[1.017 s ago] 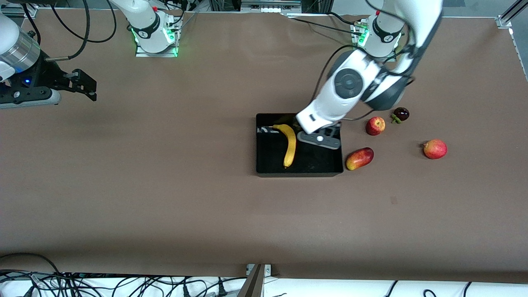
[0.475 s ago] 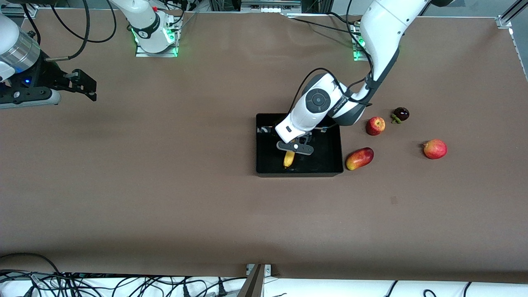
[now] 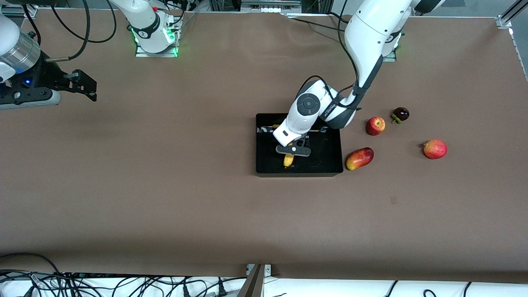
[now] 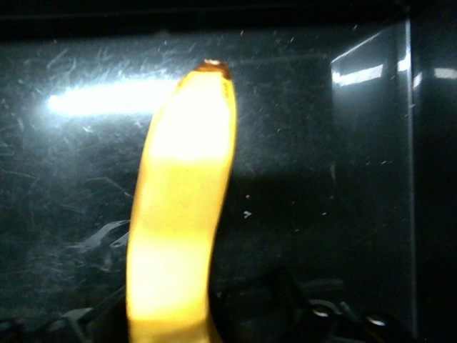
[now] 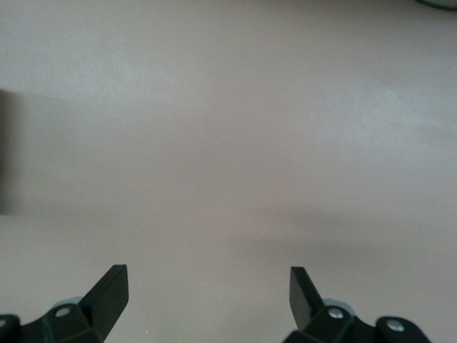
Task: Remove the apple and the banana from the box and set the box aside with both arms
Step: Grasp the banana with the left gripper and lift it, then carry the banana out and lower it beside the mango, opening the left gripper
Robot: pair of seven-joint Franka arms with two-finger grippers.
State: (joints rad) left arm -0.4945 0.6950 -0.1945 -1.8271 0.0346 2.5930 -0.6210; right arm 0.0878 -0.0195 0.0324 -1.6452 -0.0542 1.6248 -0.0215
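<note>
Left pincer (image 3: pixel 293 151) lower, over boxed banana (image 3: pixel 288 161)

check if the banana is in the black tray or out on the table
In. The banana lies on the floor of the black tray, inside its walls, with the left gripper low over it.

Brown-covered table (image 3: pixel 165 198), black cables (image 3: pixel 103 284) along its near edge.

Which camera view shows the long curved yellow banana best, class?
The left wrist view: the long curved yellow banana fills it, lying in the glossy black plastic tray. In the front view the left gripper hides the banana's middle. The right wrist view shows only bare brown table.
</note>
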